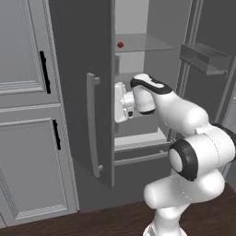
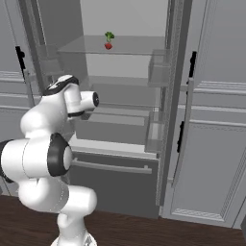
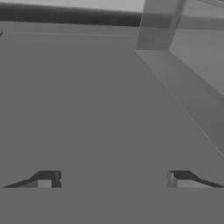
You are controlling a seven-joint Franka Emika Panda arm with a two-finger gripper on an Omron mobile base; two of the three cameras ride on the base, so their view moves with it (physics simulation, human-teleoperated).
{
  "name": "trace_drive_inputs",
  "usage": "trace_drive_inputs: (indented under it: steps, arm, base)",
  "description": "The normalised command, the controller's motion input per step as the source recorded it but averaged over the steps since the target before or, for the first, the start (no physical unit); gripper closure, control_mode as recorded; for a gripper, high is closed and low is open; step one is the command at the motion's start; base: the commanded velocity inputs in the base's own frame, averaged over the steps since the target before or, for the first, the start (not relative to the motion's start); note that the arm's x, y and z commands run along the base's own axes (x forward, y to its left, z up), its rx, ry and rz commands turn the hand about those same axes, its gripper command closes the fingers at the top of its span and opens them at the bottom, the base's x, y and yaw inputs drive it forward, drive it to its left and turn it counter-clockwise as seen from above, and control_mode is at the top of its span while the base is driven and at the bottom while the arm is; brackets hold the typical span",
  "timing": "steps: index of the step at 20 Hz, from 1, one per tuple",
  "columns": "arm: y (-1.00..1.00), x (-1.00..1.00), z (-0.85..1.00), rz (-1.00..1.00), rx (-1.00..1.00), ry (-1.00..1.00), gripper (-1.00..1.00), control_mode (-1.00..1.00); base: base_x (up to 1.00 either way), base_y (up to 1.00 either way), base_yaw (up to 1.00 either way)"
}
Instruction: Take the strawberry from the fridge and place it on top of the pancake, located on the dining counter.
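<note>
**Two fingertips spread wide at the inner side of the fridge's left door**

Two small dark fingertips (image 3: 46,180) of the white arm's two-finger gripper (image 3: 113,180) stand far apart in the hand view, with nothing between them; the tool is released. They face a plain pale grey inner surface, with a grey partition running diagonally at the upper right of that view. In the base views the white hand (image 1: 123,102) is at the inner side of the left door of the tall dark grey French-door fridge (image 1: 78,55), whose doors stand open on a pale interior. The tiny round red strawberry (image 2: 108,45) rests on the upper glass shelf (image 2: 134,46), well above the hand and apart from it. Just beside the fruit, behind it in the right base view, stands a small green leafy vegetable (image 2: 110,35). A long grey bar handle (image 1: 94,124) runs down the left door. Paneled light grey cabinets (image 1: 25,115) with black handles flank the fridge on both sides, above a dark wooden floor (image 2: 144,230).
</note>
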Motion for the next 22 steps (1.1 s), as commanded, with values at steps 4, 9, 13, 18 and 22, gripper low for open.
trace_drive_inputs:
  steps: [4, 9, 13, 18, 22]
  arm:
    - [0.65, -0.29, 0.10, 0.18, 0.02, 0.00, -1.00, -1.00]
    - [0.75, -0.28, 0.11, 0.08, 0.00, 0.00, -1.00, -1.00]
    - [0.87, -0.21, 0.02, 0.05, 0.00, 0.00, -1.00, -1.00]
    - [0.82, -0.20, 0.00, 0.04, 0.00, 0.00, -1.00, -1.00]
    - [0.25, -0.29, 0.06, 0.00, 0.00, -0.01, -1.00, -1.00]
  base:
    - [0.00, 0.00, 0.00]
    - [0.00, 0.00, 0.00]
    - [0.00, 0.00, 0.00]
    - [0.00, 0.00, 0.00]
    - [0.00, 0.00, 0.00]
